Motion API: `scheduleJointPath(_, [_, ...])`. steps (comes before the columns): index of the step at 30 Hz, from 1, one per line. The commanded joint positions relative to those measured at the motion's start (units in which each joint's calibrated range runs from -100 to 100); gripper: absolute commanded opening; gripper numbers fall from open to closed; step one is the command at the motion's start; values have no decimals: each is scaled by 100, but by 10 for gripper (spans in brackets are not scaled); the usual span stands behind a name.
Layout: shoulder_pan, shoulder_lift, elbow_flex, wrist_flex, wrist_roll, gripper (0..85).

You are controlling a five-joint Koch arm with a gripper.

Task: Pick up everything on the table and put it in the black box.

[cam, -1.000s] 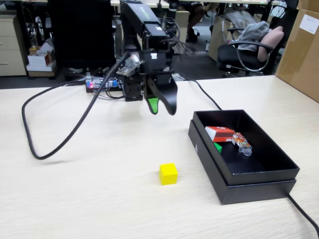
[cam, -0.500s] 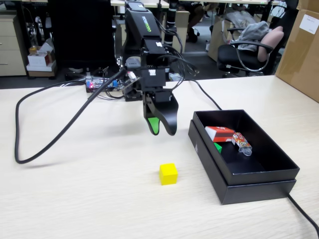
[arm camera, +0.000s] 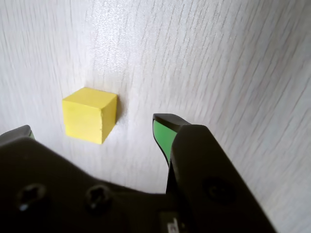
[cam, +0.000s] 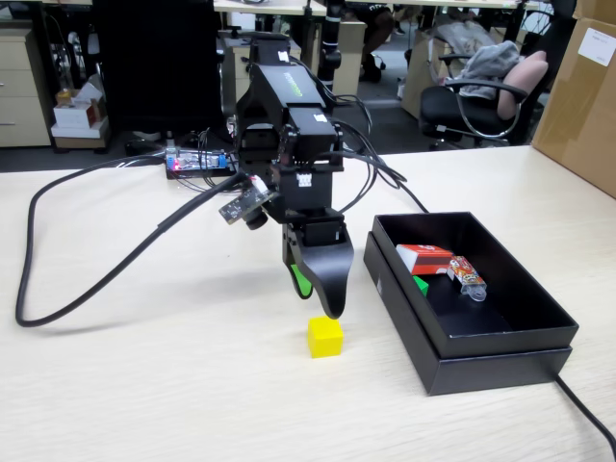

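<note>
The arm has swung forward and dropped a good deal over the last second: a moment ago the tool [cam: 322,300] hung high near the back of the bench [cam: 173,385], and now its tips sit just above the yellow cube [cam: 325,337], slightly behind it in the fixed view. The thick black cable [cam: 106,279] has slid with it, its loop reaching further toward the left edge. The cube itself has not moved, and neither has anything in the black box [cam: 500,358].

From the wrist view the tool [arm camera: 92,128] stands apart: one black finger with a green pad [arm camera: 163,138] is just to the right of the yellow cube [arm camera: 90,115], and the tip of the other finger shows at the left edge, so the cube lies between them, a little ahead of the tips. Neither finger touches it.

The cube rests flat on the pale wood-grain bench, near the left wall of the black box but apart from it. Inside the box lie the red carton [cam: 424,258] with white markings, a corner of the green cube [cam: 421,285] just below it, and a colourful wrapped packet [cam: 466,276] beside the carton.

There is small white print on the arm's housing [cam: 301,179] and green lettering higher up, both too small to read. The carton's markings cannot be read either.
</note>
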Motion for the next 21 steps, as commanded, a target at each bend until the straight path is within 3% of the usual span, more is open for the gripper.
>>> scheduleJointPath(1, [-10, 165, 699, -97, 20, 471])
scheduleJointPath(19, [-10, 1565, 1814, -97, 34, 416])
scheduleJointPath(21, [-15, 1703, 1941, -97, 34, 324])
